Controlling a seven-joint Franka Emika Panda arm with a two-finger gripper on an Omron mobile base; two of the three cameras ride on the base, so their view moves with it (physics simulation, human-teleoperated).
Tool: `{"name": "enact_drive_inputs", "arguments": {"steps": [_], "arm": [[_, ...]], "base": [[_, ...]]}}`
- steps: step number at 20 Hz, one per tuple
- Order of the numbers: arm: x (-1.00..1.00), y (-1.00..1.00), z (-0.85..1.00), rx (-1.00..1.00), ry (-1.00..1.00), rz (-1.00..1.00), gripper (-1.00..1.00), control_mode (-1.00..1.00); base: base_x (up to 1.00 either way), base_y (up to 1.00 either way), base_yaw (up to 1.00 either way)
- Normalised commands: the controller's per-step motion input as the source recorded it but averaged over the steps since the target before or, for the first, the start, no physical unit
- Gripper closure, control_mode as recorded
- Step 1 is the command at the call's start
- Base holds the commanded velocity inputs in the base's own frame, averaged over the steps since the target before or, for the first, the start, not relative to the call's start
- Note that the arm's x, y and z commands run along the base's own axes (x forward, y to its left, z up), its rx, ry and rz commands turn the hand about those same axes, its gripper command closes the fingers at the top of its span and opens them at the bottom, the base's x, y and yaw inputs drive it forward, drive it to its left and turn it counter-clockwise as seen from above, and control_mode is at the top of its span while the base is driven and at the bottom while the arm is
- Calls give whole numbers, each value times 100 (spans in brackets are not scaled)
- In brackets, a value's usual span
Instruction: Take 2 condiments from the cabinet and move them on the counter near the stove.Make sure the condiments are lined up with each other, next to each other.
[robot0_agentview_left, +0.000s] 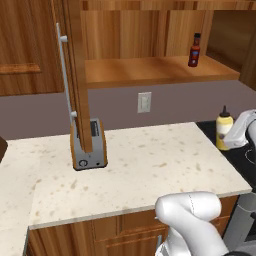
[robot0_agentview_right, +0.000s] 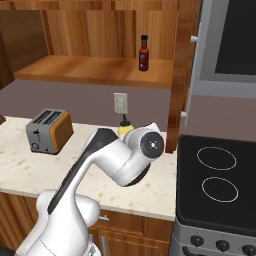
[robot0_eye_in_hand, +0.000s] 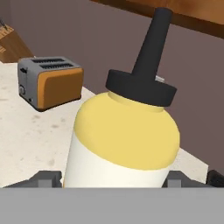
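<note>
We can read no text, brand, number or sign anywhere. The slim dark red sauce bottle with a black cap (robot0_agentview_right: 144, 54) carries a dark label too small to make out, and the yellow squeeze bottle with a dark pointed tip (robot0_eye_in_hand: 124, 135) bears none.

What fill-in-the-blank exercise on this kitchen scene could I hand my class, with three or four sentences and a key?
1. The yellow squeeze bottle is held above the ____.
2. The dark red sauce bottle stands on the cabinet's ____.
3. The toaster has orange sides and sits on the ____.
4. The gripper's jaws stand on either side of the ____ bottle.

Missing words: counter; shelf; counter; yellow
</note>
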Motion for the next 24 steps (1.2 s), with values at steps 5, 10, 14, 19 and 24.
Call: {"name": "enact_drive_inputs", "arguments": {"steps": [5, 10, 14, 19, 24], "arm": [[24, -30, -55, 0, 0, -4, 100, -100], [39, -27, -48, 0, 0, -1, 100, -100], [36, -19, -32, 1, 0, 0, 100, -100], [26, -23, -25, 3, 0, 0, 100, -100], [6, -25, -15, 3, 4, 0, 100, -100]], "base": [[0, 0, 0], [0, 0, 0], [0, 0, 0], [0, 0, 0], [0, 0, 0]]}}
